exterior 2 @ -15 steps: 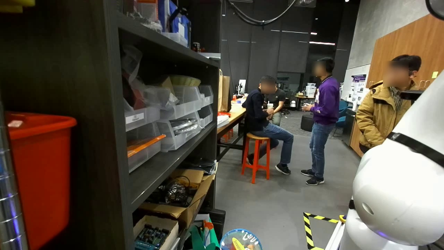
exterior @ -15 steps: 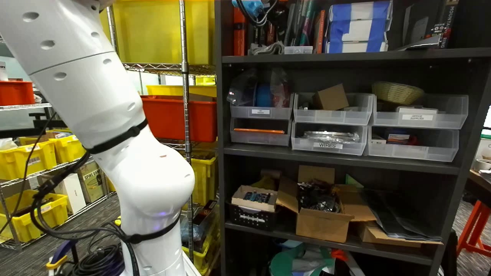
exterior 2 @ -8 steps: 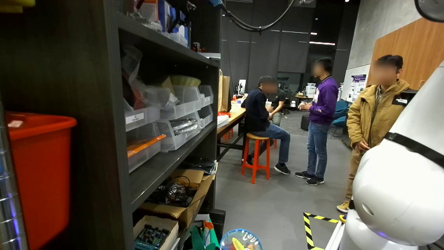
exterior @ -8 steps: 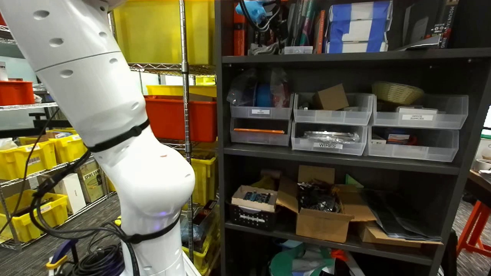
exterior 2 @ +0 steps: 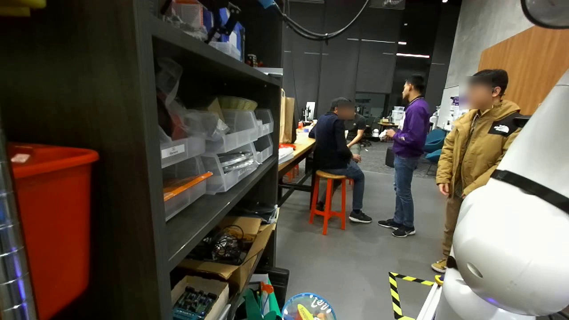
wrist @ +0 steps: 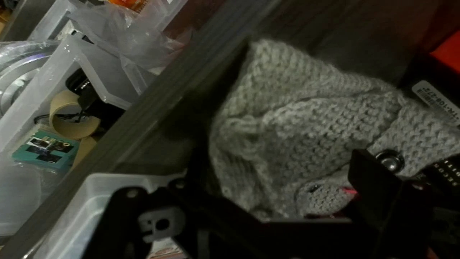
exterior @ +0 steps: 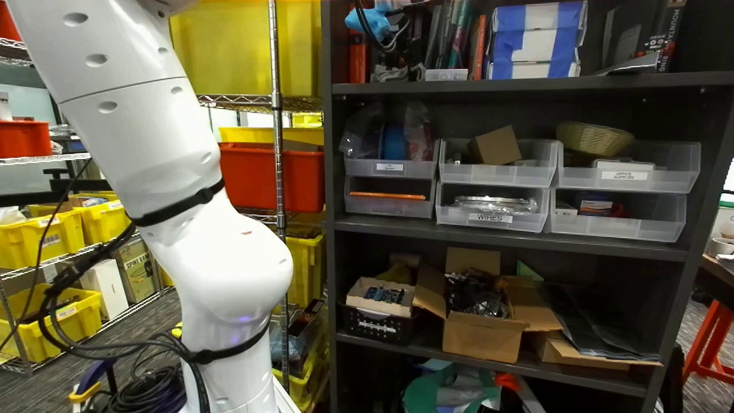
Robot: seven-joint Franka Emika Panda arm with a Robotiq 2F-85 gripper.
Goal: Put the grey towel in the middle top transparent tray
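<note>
We take the middle top transparent tray (exterior: 519, 176) as our landmark; in both exterior views it sits in the dark bookcase (exterior: 331, 172), with a small cardboard box (exterior: 498, 145) tilted inside it. The grey towel (wrist: 305, 118) lies bunched in knitted folds on the shelf (exterior: 631, 82) above the tray, off to one side of it. The gripper (wrist: 277, 160) is at the towel, likewise higher than the tray, and we see its fingers (wrist: 370, 180) standing wide apart, with the folds showing in the gap between them (whether either one touches the knit, we cannot tell). On that same shelf above the tray we find a small clear box (exterior: 447, 75) just beside the towel, books (exterior: 459, 34) standing behind it, and blue-and-white boxes (exterior: 536, 37) roughly over the tray.

Just beside the tray, on the towel's side, is a bin (exterior: 358, 167) with a plastic bag (exterior: 417, 132); just beside it on the opposite side is a bin labelled OFFICE SUPPLIES (exterior: 674, 182), with a wicker basket (exterior: 594, 137). Directly beneath the tray we see a bin labelled WIRES (exterior: 523, 223). Further down below the tray, an open carton (exterior: 481, 338) holds a dark tangle (exterior: 475, 293). The white arm (exterior: 229, 258) stands well to the side of the tray, on the towel's side. In an exterior view, a person in purple (exterior 2: 411, 129) and a person in a tan jacket (exterior 2: 471, 146) stand well apart from the tray.
</note>
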